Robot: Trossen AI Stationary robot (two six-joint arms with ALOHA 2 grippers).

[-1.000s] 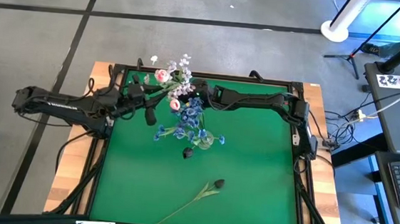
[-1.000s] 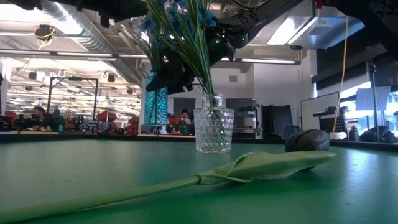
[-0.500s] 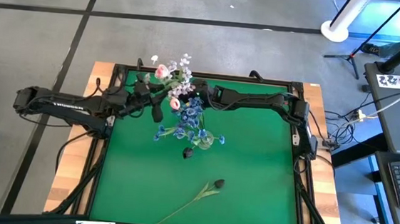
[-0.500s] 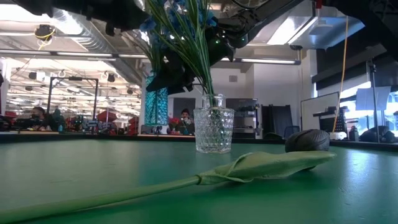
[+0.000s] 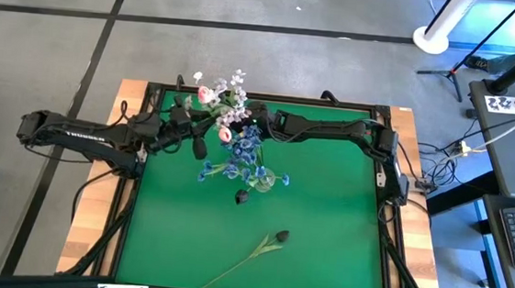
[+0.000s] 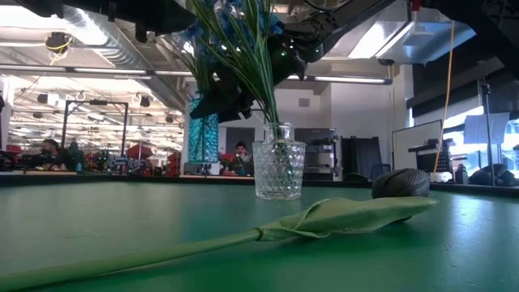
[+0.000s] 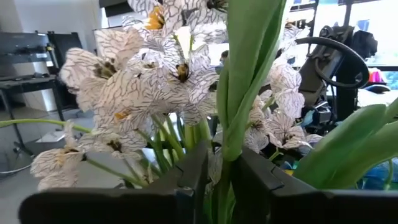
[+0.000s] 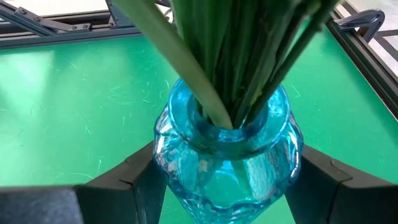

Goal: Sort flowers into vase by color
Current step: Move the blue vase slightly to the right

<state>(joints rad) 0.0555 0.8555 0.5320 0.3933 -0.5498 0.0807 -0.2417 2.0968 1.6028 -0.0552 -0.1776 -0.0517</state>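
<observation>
A blue glass vase [image 8: 230, 155] is held up off the table near the table's far edge and holds white sprays [image 7: 143, 81], pink tulips [image 5: 209, 95] and green stalks. My right gripper [image 8: 227, 171] is shut on this vase. My left gripper [image 7: 222, 171] reaches in from the left and is part open around one green stalk of that bunch. A clear cut-glass vase [image 6: 278, 170] holds the blue sprays [image 5: 238, 161]. One near-black tulip [image 5: 280, 237] lies flat on the green mat toward the near edge, and another dark blossom [image 5: 242, 196] shows beside the clear vase. My left gripper has a green stalk with a broad leaf [image 7: 225, 149] between its two fingers, which lie across it; the stalk runs upright past them into the bunch. Which blossom it carries I cannot tell. My right gripper clasps the blue vase's bulging body [image 8: 186, 168], one finger [image 8: 137, 171] on each side, coming slanted downward from the table's right. The vase is upright.
A black frame [image 5: 385, 108] rims the green mat [image 5: 326, 214]. The lying tulip's long stalk [image 5: 229, 272] reaches toward the near edge. The room beyond the table shows in the low view, with people [image 6: 241, 154] far off.
My left gripper has shifted a little toward the table's far edge, still closing around the stalk. The vases and the lying tulip have stayed where they were.
</observation>
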